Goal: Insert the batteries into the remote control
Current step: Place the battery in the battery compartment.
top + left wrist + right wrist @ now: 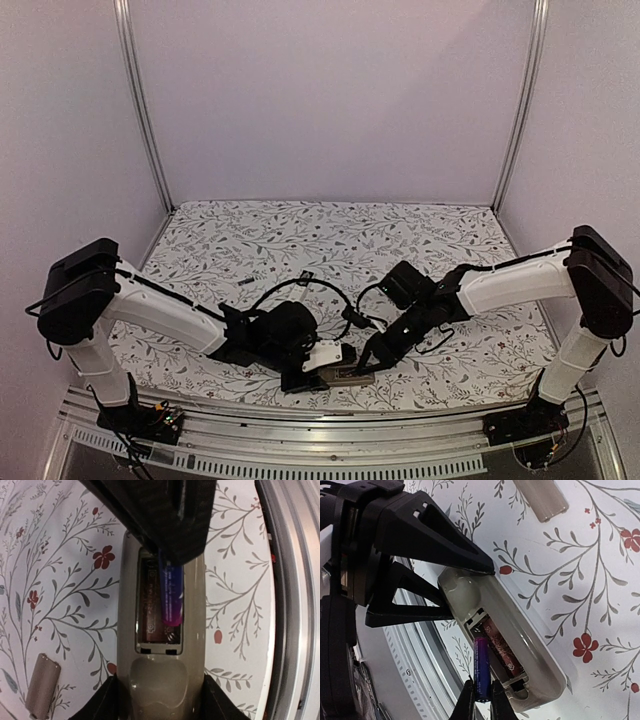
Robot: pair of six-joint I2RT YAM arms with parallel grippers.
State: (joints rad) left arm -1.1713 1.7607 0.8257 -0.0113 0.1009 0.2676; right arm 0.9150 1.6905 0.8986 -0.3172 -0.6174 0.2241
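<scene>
Remote: a beige remote lay on its face at the near edge of the tabletop, about midway along it, with its battery bay uncovered and facing up.
Batteries: a purple battery sat tilted at the edge of the bay, one end low in its slot and the other raised. A red battery lay flat in the slot beside it.
Left gripper: the left gripper was about half open, its two black fingers pressed against either side of the remote's rounded end and gripping it.
Right gripper: the right gripper was nearly closed, pinching the purple battery's raised end between its fingertips.
Surroundings: a beige cover lay loose on the flowered cloth, near the remote but apart from it. A metal rail ran along the near edge just beside the remote.
In the way: in the left wrist view, the right gripper's black body hid the far end of the bay and the top of the purple battery.
View differences: the overhead view showed both arms meeting over the remote, but the batteries were too small to make out. Both wrist views showed the red battery. The left wrist view showed it as reddish-brown.
</scene>
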